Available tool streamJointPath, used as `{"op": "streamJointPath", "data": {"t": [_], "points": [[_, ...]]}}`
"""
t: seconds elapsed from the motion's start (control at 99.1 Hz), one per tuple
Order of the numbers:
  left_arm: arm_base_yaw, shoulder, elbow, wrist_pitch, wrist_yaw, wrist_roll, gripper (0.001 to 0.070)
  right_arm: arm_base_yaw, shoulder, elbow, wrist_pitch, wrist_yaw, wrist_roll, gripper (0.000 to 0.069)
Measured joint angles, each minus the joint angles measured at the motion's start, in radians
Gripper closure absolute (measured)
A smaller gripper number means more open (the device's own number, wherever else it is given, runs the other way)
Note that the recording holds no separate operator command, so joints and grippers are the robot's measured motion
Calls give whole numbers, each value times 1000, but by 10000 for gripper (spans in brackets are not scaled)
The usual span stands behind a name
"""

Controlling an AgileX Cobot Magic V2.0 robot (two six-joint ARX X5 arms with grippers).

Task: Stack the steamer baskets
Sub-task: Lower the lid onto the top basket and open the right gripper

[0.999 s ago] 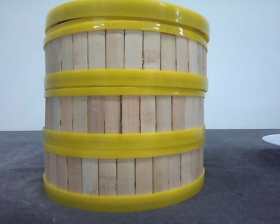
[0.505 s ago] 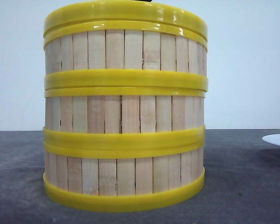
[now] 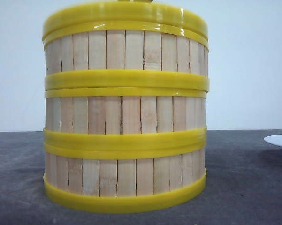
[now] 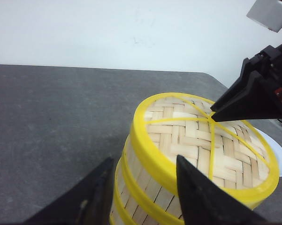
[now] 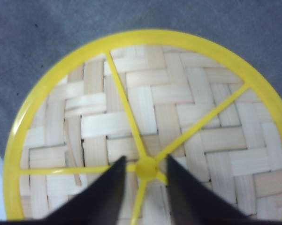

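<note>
Three steamer baskets (image 3: 125,117) stacked on grey table (image 3: 244,187), lid (image 5: 145,126) on top. White plate (image 3: 279,140) near, to the right. Right tool (image 5: 145,176) parted, straddling lid's hub. Left tool (image 4: 141,187) open beside stack's rim.

Three round steamer baskets of pale wooden slats with thick yellow plastic rims (image 3: 125,117) stand in one stack. There is one flat woven lid with a yellow rim (image 5: 150,126) and, seemingly, one white plate (image 3: 279,140), only partly visible.
</note>
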Motion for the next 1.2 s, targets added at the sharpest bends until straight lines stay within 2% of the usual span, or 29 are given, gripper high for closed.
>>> {"op": "streamJointPath", "data": {"t": [0.111, 0.242, 0.353, 0.626, 0.848, 1.02, 1.201], "points": [[0, 0, 0, -1, 0, 0, 468, 0, 0, 0, 1, 0, 0, 421], [0, 0, 0, -6, 0, 0, 468, 0, -1, 3, 5, 8, -6, 410], [0, 0, 0, -19, 0, 0, 468, 0, -21, 26, 9, 66, -15, 408], [0, 0, 0, -21, 0, 0, 468, 0, -288, 81, 29, 249, -30, 408], [0, 0, 0, -22, 20, -4, 468, 0, -475, 81, -51, 352, -32, 408], [0, 0, 0, -22, 21, -4, 468, 0, -619, -5, -84, 393, -23, 408], [0, 0, 0, -22, 21, -4, 468, 0, -799, -245, -24, 396, 29, 408]]}}
